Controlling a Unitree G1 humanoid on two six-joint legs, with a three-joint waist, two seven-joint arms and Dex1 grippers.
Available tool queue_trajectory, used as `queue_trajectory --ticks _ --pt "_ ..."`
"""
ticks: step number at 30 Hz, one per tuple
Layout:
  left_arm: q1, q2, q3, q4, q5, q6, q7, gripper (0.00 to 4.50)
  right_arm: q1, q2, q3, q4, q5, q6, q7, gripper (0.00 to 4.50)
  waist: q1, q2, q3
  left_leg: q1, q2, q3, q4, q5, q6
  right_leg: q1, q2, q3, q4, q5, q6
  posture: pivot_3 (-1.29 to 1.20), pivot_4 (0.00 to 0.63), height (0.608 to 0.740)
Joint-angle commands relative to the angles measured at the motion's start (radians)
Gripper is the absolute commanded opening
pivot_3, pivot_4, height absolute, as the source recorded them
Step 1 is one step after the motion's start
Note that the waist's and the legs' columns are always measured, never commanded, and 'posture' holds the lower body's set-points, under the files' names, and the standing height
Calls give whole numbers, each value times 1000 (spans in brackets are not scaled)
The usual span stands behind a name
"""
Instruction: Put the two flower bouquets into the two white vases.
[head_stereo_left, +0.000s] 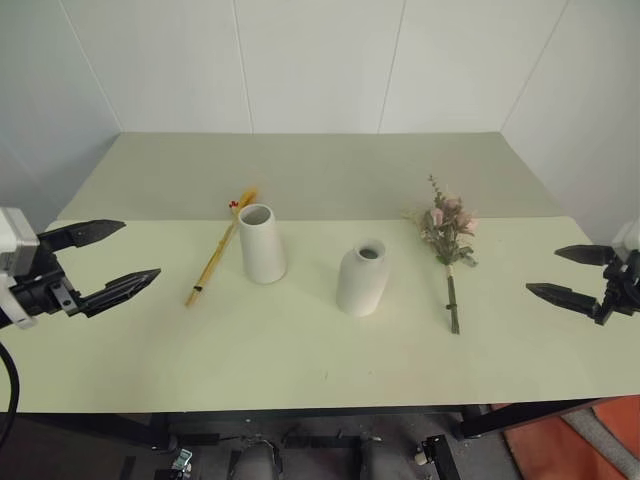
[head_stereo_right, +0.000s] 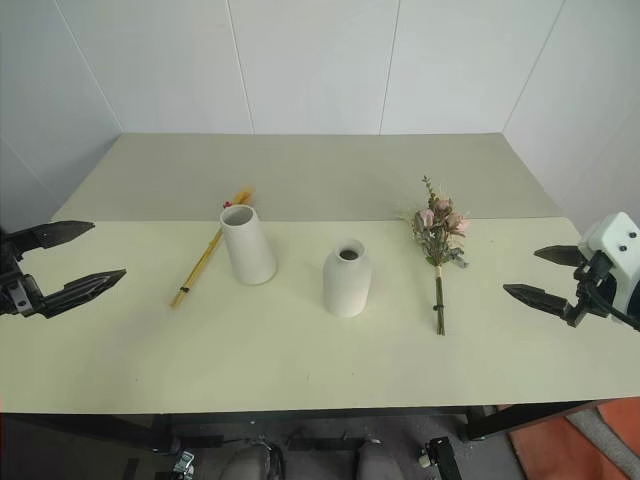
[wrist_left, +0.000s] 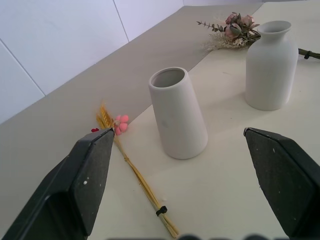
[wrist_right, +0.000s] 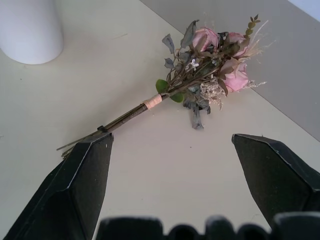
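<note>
Two white vases stand mid-table: a tapered cone vase (head_stereo_left: 262, 243) with a wide mouth and, to its right, a rounded bottle vase (head_stereo_left: 362, 279) with a narrow neck. A slim golden-yellow plume bouquet (head_stereo_left: 217, 250) with a small pink-red bloom lies flat just left of the cone vase. The bushier pink bouquet (head_stereo_left: 446, 232) with its dark stem lies right of the bottle vase. My left gripper (head_stereo_left: 112, 258) hovers open at the table's left edge, empty. At the right edge my right gripper (head_stereo_left: 558, 272) is open and empty, with the pink bouquet (wrist_right: 200, 70) lying beyond its fingers.
The pale green table (head_stereo_left: 300, 350) reaches a grey ledge (head_stereo_left: 320, 170) against the white wall. Its front edge runs near the bottom of the head views, with a dark frame and castors (head_stereo_left: 430, 452) beneath.
</note>
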Motion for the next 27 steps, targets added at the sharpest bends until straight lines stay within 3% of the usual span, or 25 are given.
queue_trajectory --ticks 1,9,12,15,20,23,27 --pt "-7 1 37 -24 -16 -11 6 4500 -9 -16 -27 -18 2 -5 -2 4454 0 0 0 0 0 0 0 0 0 0 0 0 0 0 0 0 150 740" --pt "-15 -1 26 -14 -3 -34 9 4500 -6 -17 -32 -25 8 7 -3 4454 0 0 0 0 0 0 0 0 0 0 0 0 0 0 0 0 150 740" --pt "-49 -22 -3 -33 46 -19 134 4500 -9 -16 -32 -41 16 21 -6 4454 0 0 0 0 0 0 0 0 0 0 0 0 0 0 0 0 150 740" --pt "-146 -4 -110 -59 123 145 375 4500 -44 -8 -26 -80 55 67 -16 4454 3 0 0 1 0 0 0 0 0 1 0 0 0 0 1 0 150 740" --pt "-343 -8 -322 0 164 347 522 4500 -119 5 4 -156 108 121 -31 4454 3 -1 0 2 0 -2 0 0 0 4 2 1 -1 3 5 0 150 740" --pt "-557 -47 -514 166 235 487 587 4500 -152 12 35 -201 120 125 -32 4454 6 -1 0 2 0 -4 0 0 0 5 3 0 -1 4 6 0 150 740" --pt "-766 -126 -694 426 362 500 615 4500 -191 25 66 -229 129 140 -39 4454 8 -1 0 2 -1 -6 0 0 0 7 4 1 -2 4 7 0 150 740"
